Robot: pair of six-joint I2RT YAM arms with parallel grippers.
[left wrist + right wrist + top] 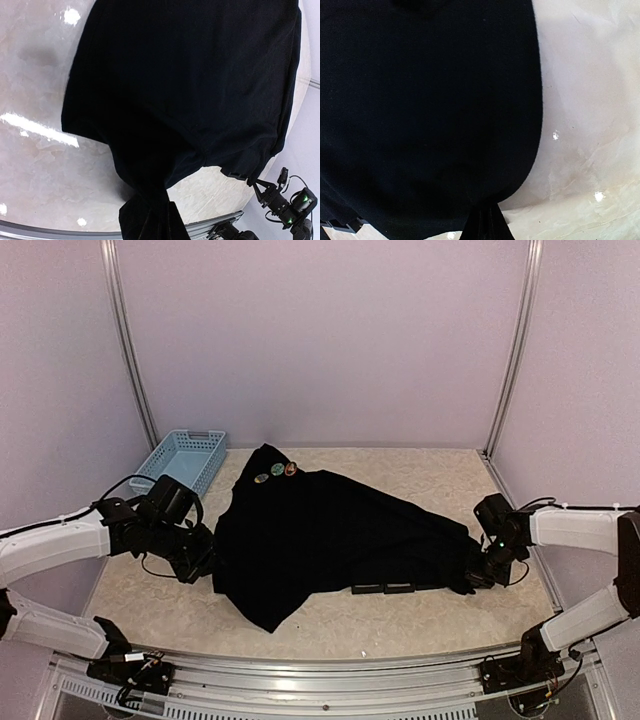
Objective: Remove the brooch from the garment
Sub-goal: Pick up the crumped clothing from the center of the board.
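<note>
Black fabric fills most of the scene. The garment point(330, 535) lies spread over the pale marbled counter point(420, 475), running from a far corner on the left to a narrow tip on the right.

Three brooches sit in a short row on the fabric just below that far corner: the left brooch point(261, 478), yellowish; the middle brooch point(277, 470), greenish; and the right brooch point(291, 468), reddish. All three rest on the garment, close together and well apart from both of my pincers. How they are fastened is too small to tell.

My left pincer point(207, 558) is at the garment's left edge, low over the counter. Its fingers are pressed together on a gathered fold of the black cloth. In the left wrist view the fabric draws down to a narrow neck where it enters the fingers.

My right pincer point(478, 578) is at the garment's right tip, also closed and pinching the cloth. In the right wrist view the fabric stays broad, its edge curving round to my fingertips, with bare counter on the right.

A row of small black square frames point(398, 588) lies along the near hem, between my two pincers. I cannot tell whether they touch the cloth or only lie just beside it.

A light-blue basket point(212, 462) stands at the far left of the counter, near the garment's far corner but apart from it.
</note>
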